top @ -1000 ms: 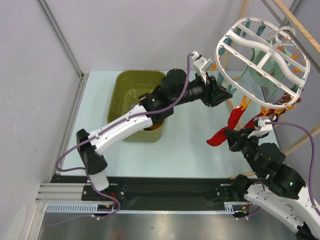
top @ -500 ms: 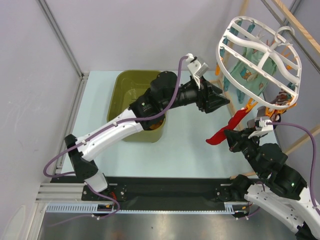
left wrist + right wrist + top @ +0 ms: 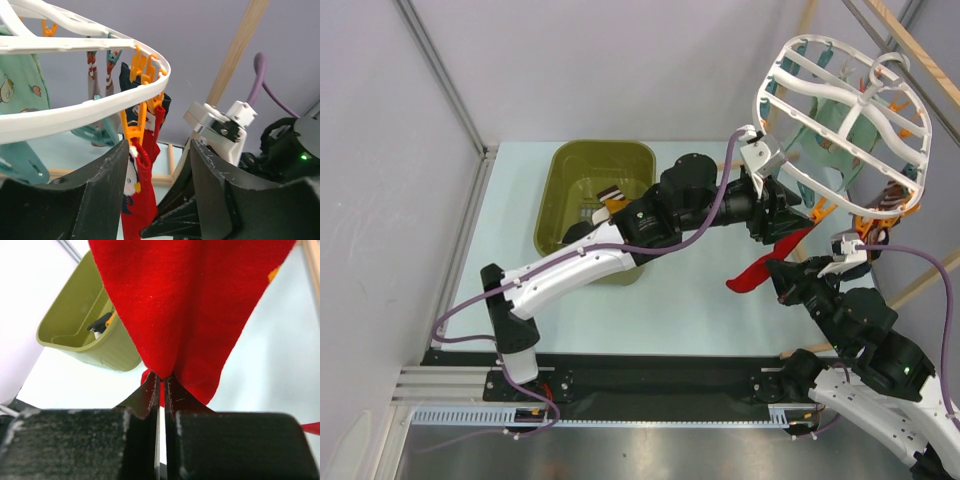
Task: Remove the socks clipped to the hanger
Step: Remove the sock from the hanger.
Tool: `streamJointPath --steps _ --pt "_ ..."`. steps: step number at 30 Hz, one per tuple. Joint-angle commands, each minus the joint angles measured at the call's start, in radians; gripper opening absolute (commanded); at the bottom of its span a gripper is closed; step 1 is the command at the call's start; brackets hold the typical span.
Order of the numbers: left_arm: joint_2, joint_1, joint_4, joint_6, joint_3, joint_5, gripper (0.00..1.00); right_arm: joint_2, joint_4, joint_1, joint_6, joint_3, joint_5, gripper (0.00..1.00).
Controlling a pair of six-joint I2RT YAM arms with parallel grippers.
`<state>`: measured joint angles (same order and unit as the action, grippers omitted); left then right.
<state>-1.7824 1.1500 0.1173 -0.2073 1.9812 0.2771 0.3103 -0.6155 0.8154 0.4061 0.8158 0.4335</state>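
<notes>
The white hanger [image 3: 761, 100] hangs at the upper right, with a pale mint sock [image 3: 860, 135] clipped inside it. A red sock [image 3: 757, 272] dangles from an orange peg [image 3: 134, 125] on the hanger's rim [image 3: 75, 116]. My left gripper [image 3: 790, 220] is raised to that peg and is open; in the left wrist view the peg and the red sock's top [image 3: 142, 200] sit between its jaws [image 3: 159, 150]. My right gripper [image 3: 161, 377] is shut on the red sock's lower part [image 3: 190, 305], just below the left one [image 3: 782, 272]. A mint bear-print sock [image 3: 17, 85] hangs further left.
An olive-green tub [image 3: 560, 190] stands on the table behind the left arm, with a striped sock [image 3: 610, 193] inside. The light wooden rack [image 3: 910, 50] carries the hanger at the right edge; one of its posts [image 3: 235, 55] rises close behind the right wrist.
My left arm has swung right and down from the hanger's left rim to the orange peg holding the red sock, its jaws wider than a second ago. The right gripper has kept its grip.
</notes>
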Motion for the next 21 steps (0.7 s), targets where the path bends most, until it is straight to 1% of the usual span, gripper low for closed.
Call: streamJointPath --steps 1,5,8,13,21 --pt "-0.034 -0.006 -0.036 0.02 0.067 0.02 0.55 -0.007 0.042 0.002 0.014 0.002 -0.022 0.0" --pt "-0.086 -0.009 -0.005 0.037 0.136 0.019 0.54 -0.022 0.042 0.002 0.014 0.005 -0.022 0.0" --pt "-0.118 -0.01 0.01 0.046 0.172 0.008 0.56 -0.027 0.037 0.002 0.014 0.005 -0.024 0.0" --pt "-0.172 -0.029 0.033 0.026 0.254 0.008 0.57 -0.027 0.042 0.002 0.011 0.006 -0.035 0.0" --pt "-0.196 -0.033 0.028 0.026 0.257 0.002 0.56 -0.025 0.053 0.002 0.01 0.008 -0.048 0.0"
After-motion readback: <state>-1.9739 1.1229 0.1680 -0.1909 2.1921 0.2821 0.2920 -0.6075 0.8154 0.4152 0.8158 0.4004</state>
